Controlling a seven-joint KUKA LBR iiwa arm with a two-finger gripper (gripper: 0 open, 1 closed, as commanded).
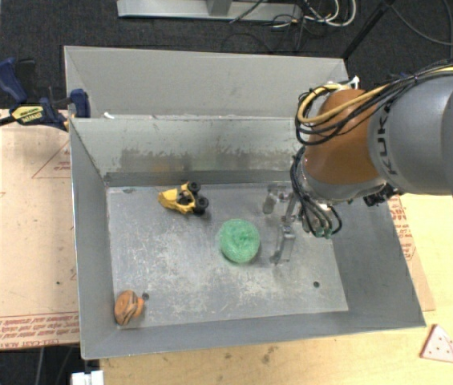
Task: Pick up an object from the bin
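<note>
Green ball [238,241] is lying in the bin [210,299]; we are hovering our gripper [280,227] just beside it (fingers apart, nothing between them).

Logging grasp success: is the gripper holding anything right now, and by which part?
Nothing is held. The gripper is open over bare floor of the bin, just right of the green ball and apart from it.

Even, diffuse light from above. Bin [178,279] floor bright, faint sheen; short soft shadows on it. Carpet [18,22] outside dark.
</note>
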